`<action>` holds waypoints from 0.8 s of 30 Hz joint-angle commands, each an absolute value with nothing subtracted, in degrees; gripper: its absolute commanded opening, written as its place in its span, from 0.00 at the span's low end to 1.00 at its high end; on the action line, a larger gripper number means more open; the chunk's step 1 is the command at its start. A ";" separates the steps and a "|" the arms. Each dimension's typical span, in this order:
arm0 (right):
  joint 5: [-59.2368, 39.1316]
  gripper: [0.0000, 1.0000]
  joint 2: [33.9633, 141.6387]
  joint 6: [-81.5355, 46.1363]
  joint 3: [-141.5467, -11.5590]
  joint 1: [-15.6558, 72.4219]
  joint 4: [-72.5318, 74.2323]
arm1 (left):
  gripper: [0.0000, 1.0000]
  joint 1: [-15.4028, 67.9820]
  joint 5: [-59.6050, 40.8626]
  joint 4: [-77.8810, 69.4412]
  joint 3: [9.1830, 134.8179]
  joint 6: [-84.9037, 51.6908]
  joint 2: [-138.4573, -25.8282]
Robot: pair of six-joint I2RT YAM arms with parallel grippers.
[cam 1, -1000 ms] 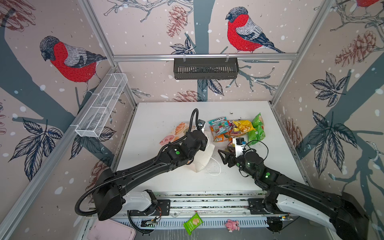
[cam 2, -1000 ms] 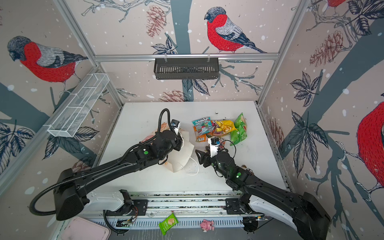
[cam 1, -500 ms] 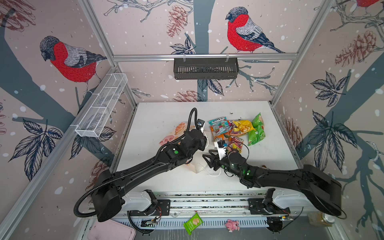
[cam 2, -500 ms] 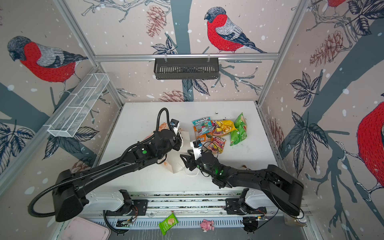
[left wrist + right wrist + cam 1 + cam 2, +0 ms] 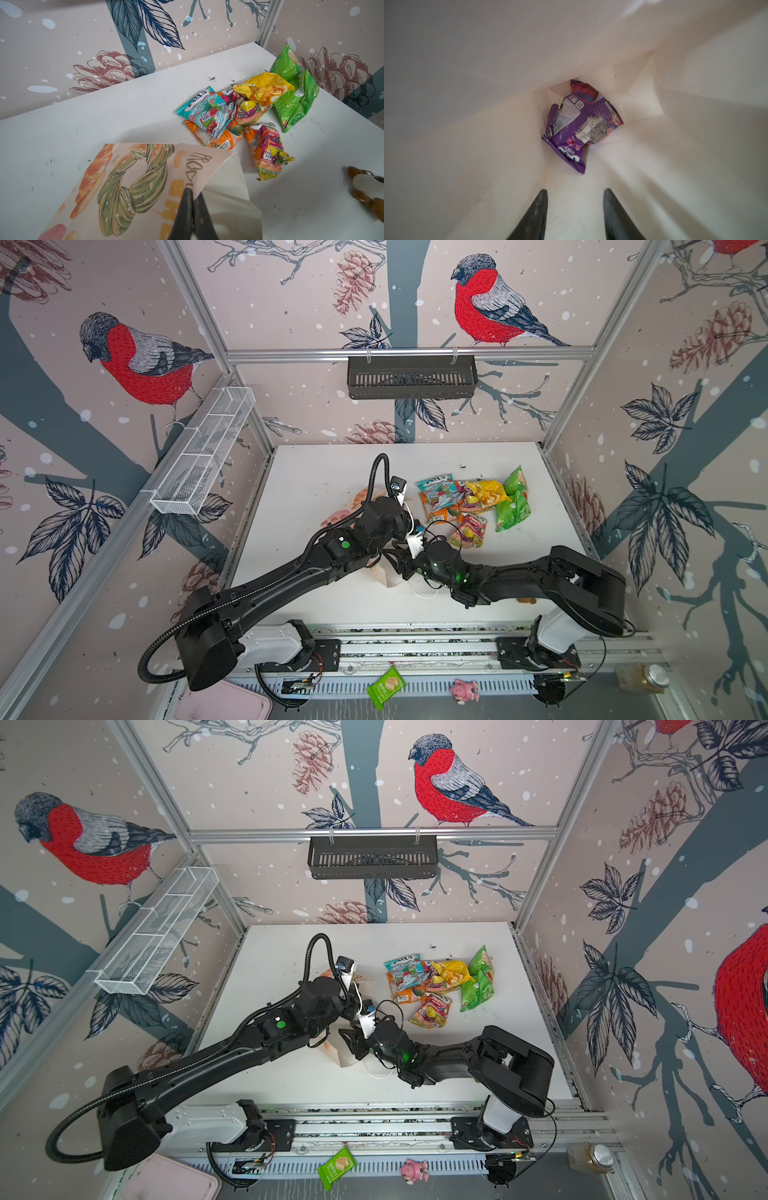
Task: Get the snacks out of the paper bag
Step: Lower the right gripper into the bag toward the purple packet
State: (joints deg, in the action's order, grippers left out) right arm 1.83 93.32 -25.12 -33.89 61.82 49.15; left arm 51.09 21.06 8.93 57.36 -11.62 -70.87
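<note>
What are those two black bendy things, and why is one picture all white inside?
They are two robot arms, each ending in a pincer called a gripper. Two pictures look down from above on the whole white table. The other two come from small cameras on the arms' wrists.

The left gripper is shut, pinching the edge of the paper bag, which seems to lie on its side. The white picture shows the inside of that bag. The right gripper is in there with its jaws open, holding nothing. A purple packet sits at the bag's bottom.

Beside the bag, a pile of snacks in green, yellow, teal and orange lies on the table.
</note>
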 commanded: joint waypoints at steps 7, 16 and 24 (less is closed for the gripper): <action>2.43 0.45 98.59 -21.63 -37.74 63.48 50.19 | 0.00 50.53 21.44 8.57 60.22 -11.83 -71.03; 1.05 0.46 103.21 -21.37 -45.64 64.07 44.90 | 0.00 49.82 18.78 6.88 60.03 -10.64 -70.05; -0.82 0.65 105.79 -21.18 -52.03 64.11 39.73 | 0.00 49.73 18.35 7.75 60.96 -10.49 -69.83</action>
